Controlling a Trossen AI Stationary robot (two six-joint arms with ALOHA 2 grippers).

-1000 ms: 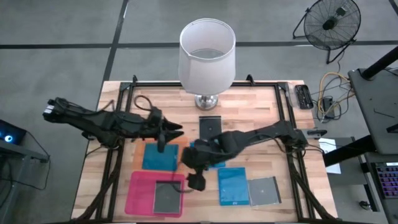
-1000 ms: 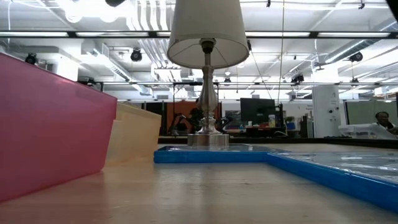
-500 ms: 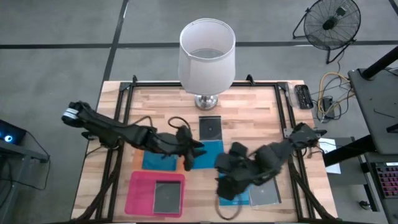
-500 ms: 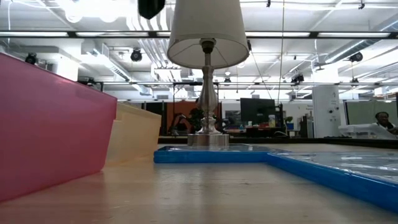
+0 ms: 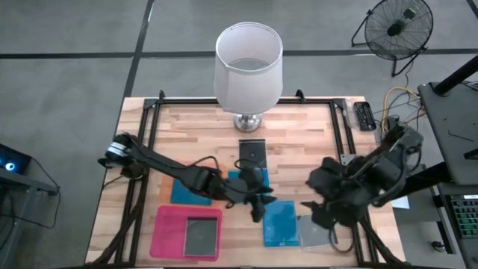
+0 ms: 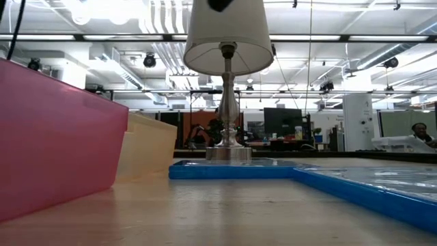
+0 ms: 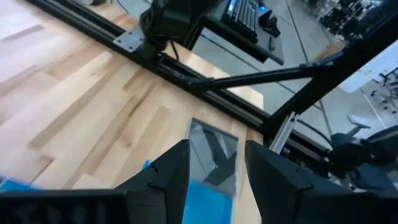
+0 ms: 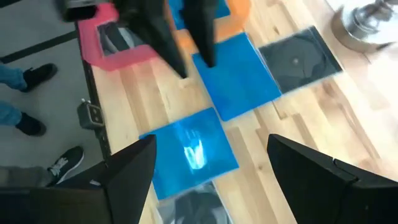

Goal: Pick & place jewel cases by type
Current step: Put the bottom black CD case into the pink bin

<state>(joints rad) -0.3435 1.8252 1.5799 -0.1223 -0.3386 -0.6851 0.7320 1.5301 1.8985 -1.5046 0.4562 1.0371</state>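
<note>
Hidden: silvery clear square jewel case (image 5: 317, 229) partly under right gripper (image 5: 323, 214), jaws wide apart, empty.
Left gripper (image 5: 256, 205): parted, empty.
Pink open bin (image 5: 166, 228): holds dark grey square jewel case (image 5: 200, 236).

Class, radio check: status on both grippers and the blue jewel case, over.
Left gripper open, empty, over blue square plastic jewel case. Right gripper open, empty, above clear-silvery case. Nothing blocking.

Dark jointed arms (image 5: 172, 169) (looped black cables)
</note>
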